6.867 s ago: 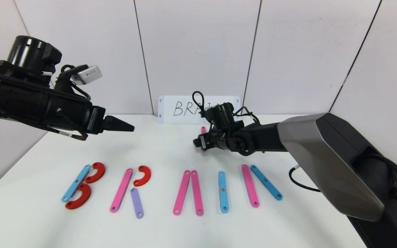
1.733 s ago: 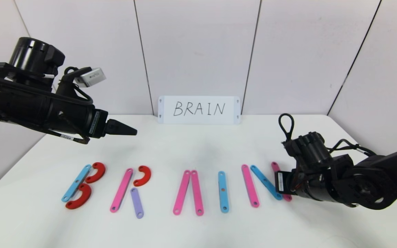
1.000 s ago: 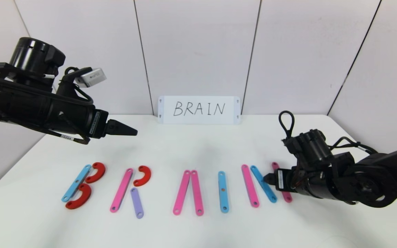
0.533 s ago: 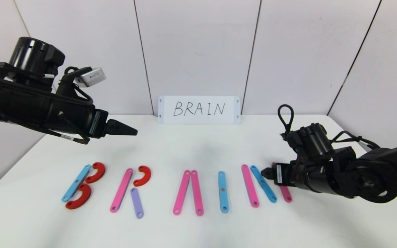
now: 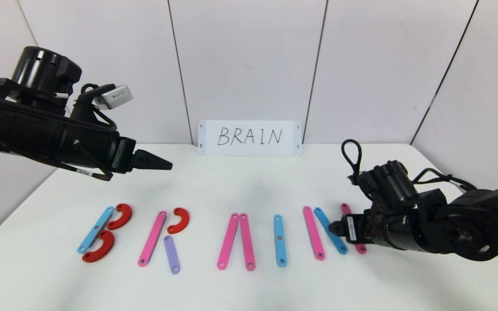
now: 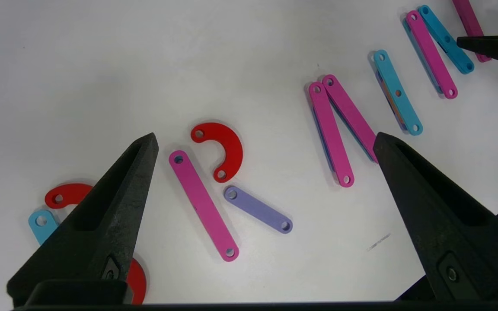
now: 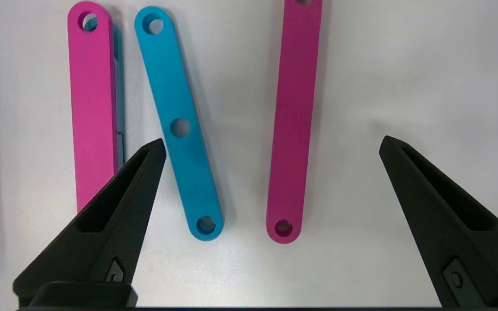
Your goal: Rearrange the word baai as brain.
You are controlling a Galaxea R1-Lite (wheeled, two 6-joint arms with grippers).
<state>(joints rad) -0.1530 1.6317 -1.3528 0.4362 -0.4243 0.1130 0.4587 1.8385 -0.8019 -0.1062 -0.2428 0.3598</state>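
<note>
White table (image 5: pixel 240 185) under the BRAIN card (image 5: pixel 249 138) — the word (image 5: pixel 231 235) lies in a row in front of the card, now reading B-R-A-I-N. Dark pink bar (image 7: pixel 294 125) has landed beside the blue bar (image 7: pixel 180 125), closing the N. Right gripper (image 7: pixel 270 147), fingers spread, has let go and hovers over it; seconds earlier it was up near the card. Left gripper (image 6: pixel 266 142), fingers spread, stays parked above the B — likely done.

Lab test cell: bare white table (image 5: pixel 249 181), plain white wall panels (image 5: pixel 249 65).
</note>
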